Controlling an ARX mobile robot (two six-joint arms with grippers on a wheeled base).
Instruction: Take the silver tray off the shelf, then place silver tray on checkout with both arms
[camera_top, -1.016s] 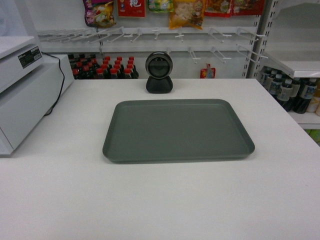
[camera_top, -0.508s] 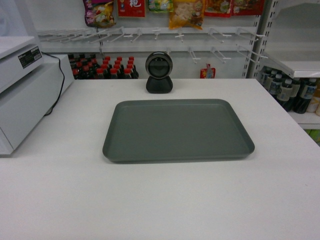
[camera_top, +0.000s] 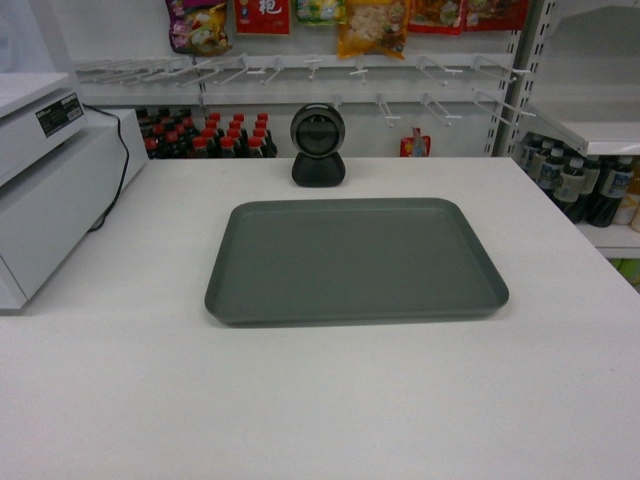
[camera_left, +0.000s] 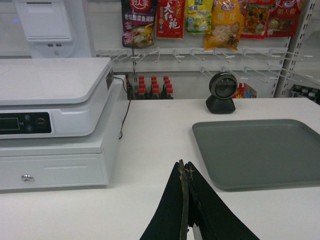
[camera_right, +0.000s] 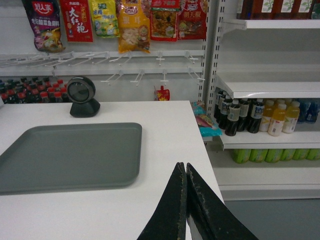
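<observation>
Grey-green silver tray (camera_top: 356, 260), flat and empty, rim up, on the white checkout (camera_top: 300, 400), centred.

Right gripper (camera_right: 186, 170) is sitting at bottom centre of frame, its black fingers (camera_right: 172, 205) pressed together tip to tip, holding nothing, hovering over the near right part of the checkout (camera_right: 165, 130). Tray (camera_right: 67, 157) is lying flat on the checkout at left, well apart from the gripper, its left end running out of frame. Scanner (camera_right: 82, 96) is standing just behind the tray's far edge. Snack bags (camera_right: 132, 25) are hanging above the pegs. At right, a shelf (camera_right: 270, 87) is jutting out, with bottles (camera_right: 260, 116) lining the one under it.
</observation>
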